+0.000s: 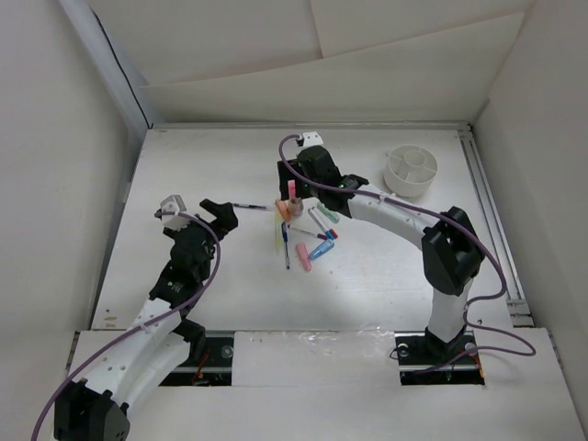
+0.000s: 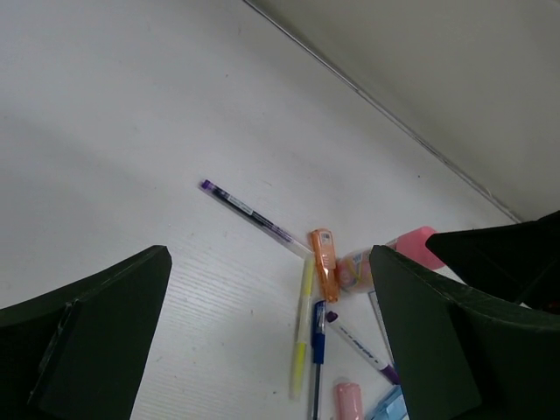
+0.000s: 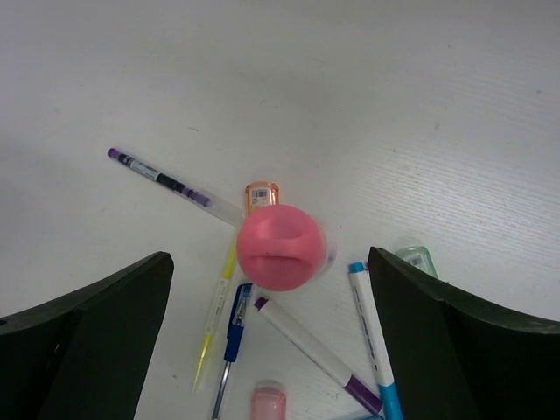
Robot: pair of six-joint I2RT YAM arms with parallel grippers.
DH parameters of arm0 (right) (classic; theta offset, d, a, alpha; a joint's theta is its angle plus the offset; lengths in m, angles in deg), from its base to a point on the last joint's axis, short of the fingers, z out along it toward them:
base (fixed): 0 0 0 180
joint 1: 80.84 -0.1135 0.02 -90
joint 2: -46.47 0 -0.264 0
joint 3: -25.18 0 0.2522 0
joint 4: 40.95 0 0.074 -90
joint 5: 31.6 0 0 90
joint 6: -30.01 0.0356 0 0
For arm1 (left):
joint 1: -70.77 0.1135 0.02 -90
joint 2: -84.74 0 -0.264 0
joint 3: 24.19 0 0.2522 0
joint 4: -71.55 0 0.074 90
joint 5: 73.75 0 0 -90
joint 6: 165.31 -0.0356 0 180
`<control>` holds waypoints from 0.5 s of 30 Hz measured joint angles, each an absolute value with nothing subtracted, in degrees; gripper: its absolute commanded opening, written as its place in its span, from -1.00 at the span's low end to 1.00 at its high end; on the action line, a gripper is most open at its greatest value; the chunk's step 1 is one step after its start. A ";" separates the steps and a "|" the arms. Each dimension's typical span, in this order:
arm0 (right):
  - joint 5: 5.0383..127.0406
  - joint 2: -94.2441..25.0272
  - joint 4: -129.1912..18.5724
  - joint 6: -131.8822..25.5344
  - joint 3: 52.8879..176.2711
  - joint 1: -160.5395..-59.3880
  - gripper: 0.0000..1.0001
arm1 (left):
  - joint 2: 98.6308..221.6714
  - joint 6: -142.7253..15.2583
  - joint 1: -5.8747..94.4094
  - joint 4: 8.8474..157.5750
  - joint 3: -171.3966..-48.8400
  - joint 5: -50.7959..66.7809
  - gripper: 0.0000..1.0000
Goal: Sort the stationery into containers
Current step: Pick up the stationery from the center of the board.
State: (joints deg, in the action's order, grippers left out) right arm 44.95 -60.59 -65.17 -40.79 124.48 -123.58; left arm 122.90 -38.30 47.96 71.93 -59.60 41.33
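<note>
The stationery lies in a loose pile mid-table. A pink-capped glue stick (image 3: 278,247) stands upright in it (image 1: 292,193). Round it lie an orange piece (image 3: 262,193), a yellow pen (image 3: 217,319), a blue pen (image 3: 232,337), a thin purple pen (image 3: 162,178), a white purple-capped marker (image 3: 315,354), a blue-capped pen (image 3: 372,337) and a pink piece (image 3: 268,402). My right gripper (image 3: 271,341) is open, right above the glue stick, not touching it (image 1: 294,182). My left gripper (image 2: 271,350) is open and empty, left of the pile (image 1: 223,217). The white divided tub (image 1: 411,172) stands far right.
A pale green piece (image 3: 416,260) lies at the pile's right edge. A blue piece (image 1: 320,248) lies at its near side. The purple pen (image 1: 250,208) points from the pile toward my left gripper. White walls close the table at the back and both sides.
</note>
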 measured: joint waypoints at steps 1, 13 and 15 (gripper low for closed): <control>44.33 -60.94 -65.39 -40.81 124.92 -123.62 0.98 | 122.98 -38.52 47.96 71.84 -59.60 40.98 0.70; 41.58 -67.68 -68.45 -40.72 130.67 -123.67 0.39 | 125.13 -40.35 47.96 71.91 -59.62 37.44 0.13; 41.14 -68.70 -69.19 -40.68 131.24 -123.71 0.25 | 125.10 -40.37 47.94 71.91 -59.62 37.33 0.16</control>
